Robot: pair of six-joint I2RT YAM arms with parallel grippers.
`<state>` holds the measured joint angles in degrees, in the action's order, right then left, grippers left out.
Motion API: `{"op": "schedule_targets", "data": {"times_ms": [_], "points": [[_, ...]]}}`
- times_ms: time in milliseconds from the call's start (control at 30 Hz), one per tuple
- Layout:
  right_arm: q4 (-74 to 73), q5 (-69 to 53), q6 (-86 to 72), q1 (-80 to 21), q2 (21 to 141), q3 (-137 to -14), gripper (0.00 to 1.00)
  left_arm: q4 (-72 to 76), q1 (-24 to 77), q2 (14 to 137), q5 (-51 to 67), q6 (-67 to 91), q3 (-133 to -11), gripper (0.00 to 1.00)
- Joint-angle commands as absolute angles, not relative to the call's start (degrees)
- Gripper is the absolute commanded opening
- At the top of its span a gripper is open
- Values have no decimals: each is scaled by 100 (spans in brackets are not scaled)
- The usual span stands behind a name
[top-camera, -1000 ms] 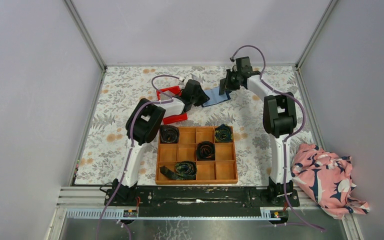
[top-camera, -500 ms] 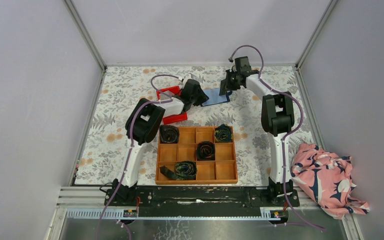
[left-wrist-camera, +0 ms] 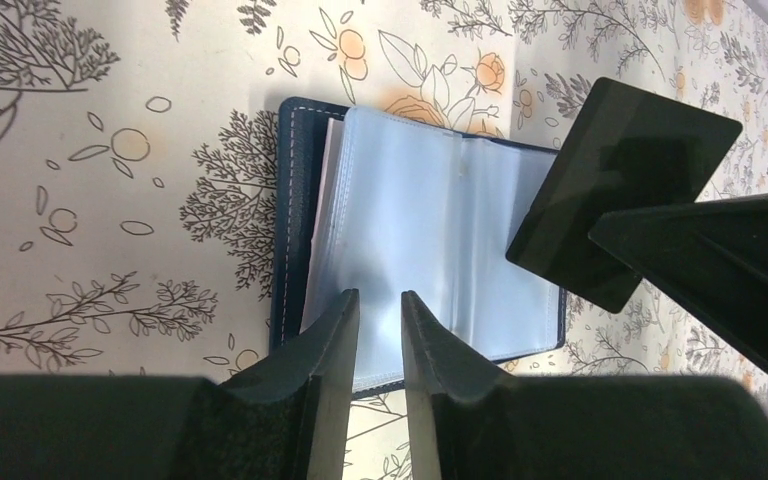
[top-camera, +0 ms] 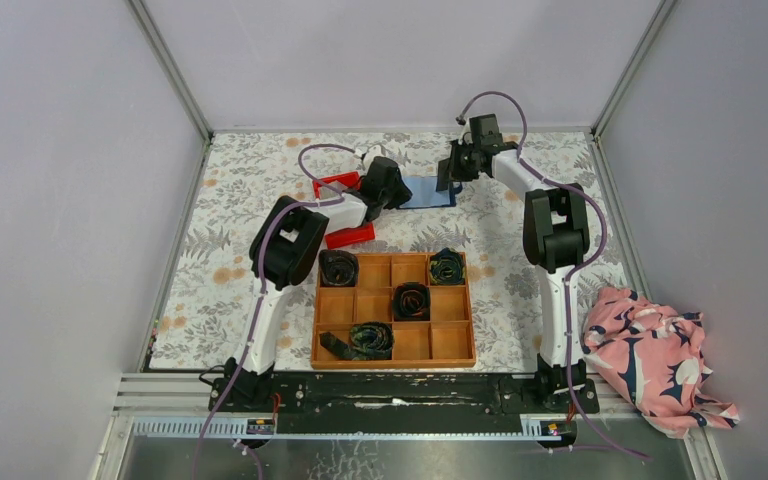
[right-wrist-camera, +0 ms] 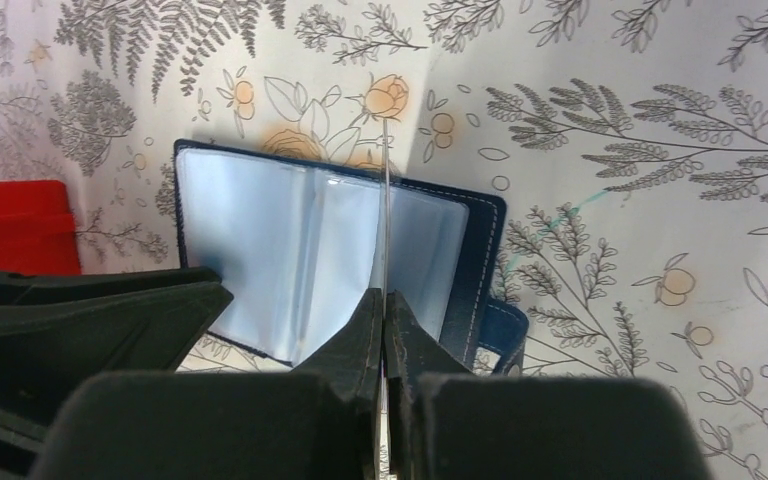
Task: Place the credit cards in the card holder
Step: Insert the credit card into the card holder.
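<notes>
While right gripper (right-wrist-camera: 384, 300) clamped thin dark rectangular card (left-wrist-camera: 620, 180) above open navy wallet (left-wrist-camera: 295, 200), left gripper (left-wrist-camera: 378, 300) stood ajar; tilt could miss clear pocket (left-wrist-camera: 410, 220).

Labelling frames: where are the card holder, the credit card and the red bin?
card holder (left-wrist-camera: 410, 230): left wrist view, clear inner sleeve.
credit card (left-wrist-camera: 620, 160): left wrist view, flat dark face.
red bin (right-wrist-camera: 10, 225): right wrist view, visible red side.

Holder (left-wrist-camera: 420, 230) stitched navy with pale blue pockets, tablecloth (top-camera: 230, 220) printed with grey foliage and orange blossoms, bin (top-camera: 352, 237) coloured red, cloth (top-camera: 655, 355) patterned pink, navy, white
</notes>
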<state>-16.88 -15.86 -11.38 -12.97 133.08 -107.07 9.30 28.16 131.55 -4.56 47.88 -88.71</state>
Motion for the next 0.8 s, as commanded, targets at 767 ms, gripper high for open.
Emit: {"op": "schedule_targets", "data": {"times_ms": [767], "points": [[-975,-3099,-2118,-1336,13206,-10695,0,439,2725,13146,-722,4411,-9105,31]]}}
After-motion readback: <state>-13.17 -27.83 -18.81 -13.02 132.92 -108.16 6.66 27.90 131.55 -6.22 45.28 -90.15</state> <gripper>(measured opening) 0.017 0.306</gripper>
